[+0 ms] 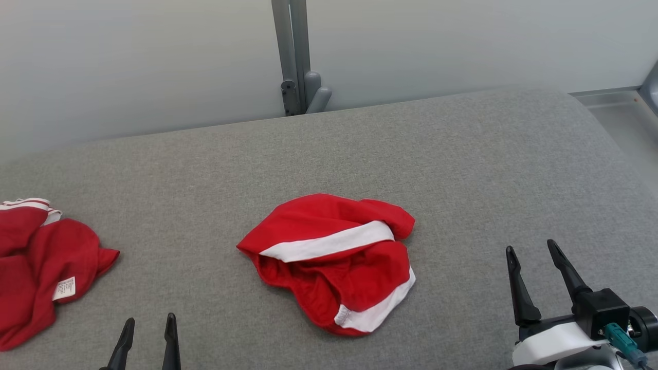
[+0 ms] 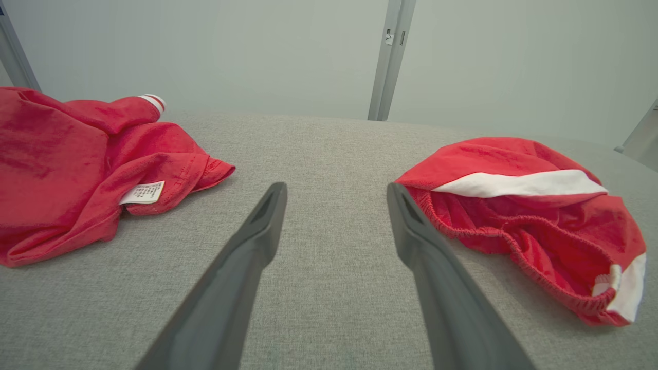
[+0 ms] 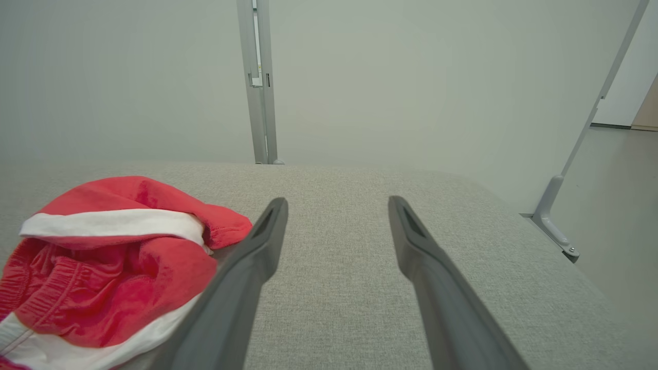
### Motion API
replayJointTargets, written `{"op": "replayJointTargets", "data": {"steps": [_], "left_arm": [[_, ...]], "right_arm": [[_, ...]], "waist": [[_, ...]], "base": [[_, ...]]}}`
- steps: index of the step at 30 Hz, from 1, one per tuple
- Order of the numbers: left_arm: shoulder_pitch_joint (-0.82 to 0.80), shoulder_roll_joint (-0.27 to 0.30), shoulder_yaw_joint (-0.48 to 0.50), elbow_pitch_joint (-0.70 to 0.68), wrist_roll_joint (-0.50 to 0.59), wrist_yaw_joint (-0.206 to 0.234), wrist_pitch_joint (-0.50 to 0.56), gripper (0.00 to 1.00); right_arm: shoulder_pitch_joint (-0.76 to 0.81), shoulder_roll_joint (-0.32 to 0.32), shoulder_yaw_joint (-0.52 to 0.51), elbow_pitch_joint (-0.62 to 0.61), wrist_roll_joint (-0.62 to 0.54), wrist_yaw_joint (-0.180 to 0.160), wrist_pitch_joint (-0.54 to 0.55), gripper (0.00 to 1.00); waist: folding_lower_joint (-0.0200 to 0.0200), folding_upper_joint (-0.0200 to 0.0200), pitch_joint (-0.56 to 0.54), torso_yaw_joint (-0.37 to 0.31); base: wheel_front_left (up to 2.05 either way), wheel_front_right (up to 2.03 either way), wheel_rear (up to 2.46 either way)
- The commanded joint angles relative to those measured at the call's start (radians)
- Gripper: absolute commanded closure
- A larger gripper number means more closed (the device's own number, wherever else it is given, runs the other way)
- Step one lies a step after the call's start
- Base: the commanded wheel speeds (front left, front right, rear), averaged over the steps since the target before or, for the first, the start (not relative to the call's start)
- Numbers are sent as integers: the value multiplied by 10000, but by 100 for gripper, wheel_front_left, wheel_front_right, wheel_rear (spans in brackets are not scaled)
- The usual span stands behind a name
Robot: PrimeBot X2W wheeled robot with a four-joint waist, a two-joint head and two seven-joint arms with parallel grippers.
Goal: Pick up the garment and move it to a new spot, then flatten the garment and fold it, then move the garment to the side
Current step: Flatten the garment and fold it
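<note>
We count two red garments on the grey padded table [image 1: 462, 164], the crumpled white-striped garment [image 1: 334, 262] at its middle, the labelled garment [image 1: 41, 267] at our far left, well apart, two grippers, left gripper [image 1: 149, 321] and right gripper [image 1: 530, 246], both with jaws spread, holding nothing

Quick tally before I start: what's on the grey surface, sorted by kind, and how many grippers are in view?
Red shorts with white stripes: 1
Crumpled red garment with a white label: 1
Grippers, jaws open: 2 (left gripper, right gripper)
Total: 4
</note>
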Motion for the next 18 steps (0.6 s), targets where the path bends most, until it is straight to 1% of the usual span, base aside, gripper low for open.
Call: {"op": "replayJointTargets", "data": {"steps": [1,4,14,16,18], "left_arm": [[-100,-73,71,7,108,-76,-2,0],[-191,-139,214,34,180,-181,-2,0],[-152,-236,371,179,270,-308,-3,0],[-191,-245,217,228,326,-332,-3,0],[-317,-231,-142,253,370,-355,-3,0]], "right_arm": [[-74,23,21,28,55,-3,-30,0],[-71,34,20,37,76,-3,-30,0],[-34,76,117,120,108,-3,-30,0],[-54,81,158,127,113,-3,-30,0],[-94,69,204,135,109,-3,-30,0]], "waist": [[0,116,4,39],[0,116,19,99],[0,116,-4,108],[0,116,0,80],[0,116,4,35]], "base": [[0,0,0],[0,0,0],[0,0,0],[0,0,0],[0,0,0]]}}
